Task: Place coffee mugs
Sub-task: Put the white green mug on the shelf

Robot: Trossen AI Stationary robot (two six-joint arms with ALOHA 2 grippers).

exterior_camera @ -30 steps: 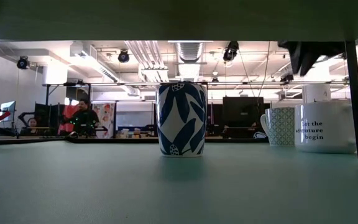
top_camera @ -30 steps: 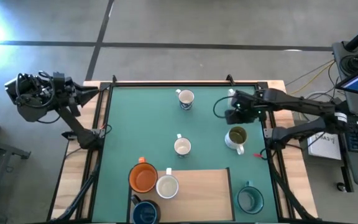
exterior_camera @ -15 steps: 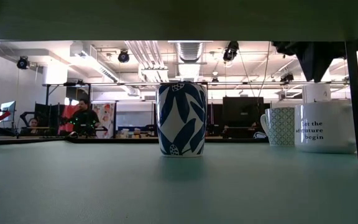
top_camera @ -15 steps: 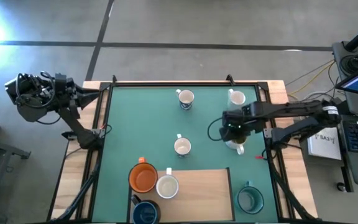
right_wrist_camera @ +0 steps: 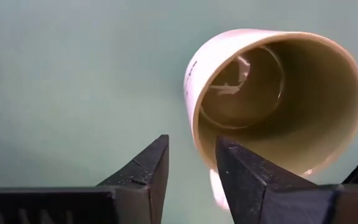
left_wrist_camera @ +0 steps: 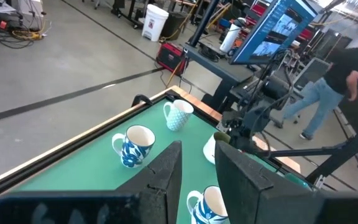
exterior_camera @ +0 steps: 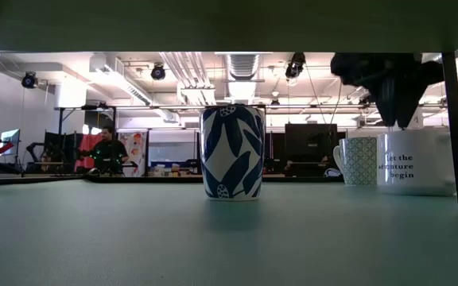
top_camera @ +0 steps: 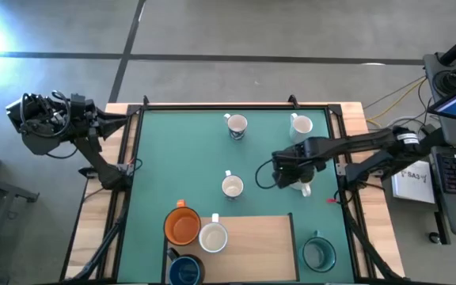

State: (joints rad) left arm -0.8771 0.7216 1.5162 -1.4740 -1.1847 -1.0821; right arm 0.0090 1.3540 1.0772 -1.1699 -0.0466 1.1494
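Note:
A cream mug with an olive-green inside (right_wrist_camera: 272, 93) stands upright on the green mat near the right edge (top_camera: 302, 180); in the low view it bears black lettering (exterior_camera: 420, 163). My right gripper (top_camera: 289, 169) (right_wrist_camera: 191, 165) hangs open just above it, pointing down, with its fingers over the mug's rim on the side toward the table's middle (exterior_camera: 394, 103). I cannot see it touching the mug. My left gripper (left_wrist_camera: 197, 168) is open and empty, raised beyond the table's left edge (top_camera: 54, 119).
Two mugs stand at the far side (top_camera: 236, 125) (top_camera: 302, 124), and one with a blue leaf pattern mid-table (top_camera: 232, 187) (exterior_camera: 231, 151). Orange (top_camera: 183, 225), white (top_camera: 213, 236) and dark blue (top_camera: 184, 271) mugs sit near-left by a wooden board (top_camera: 252, 245). A teal mug (top_camera: 318, 253) stands near-right.
My right gripper has come from the far right part of the mat toward the near edge and sunk, so that it now hangs right over the olive-inside mug. No mug has moved.

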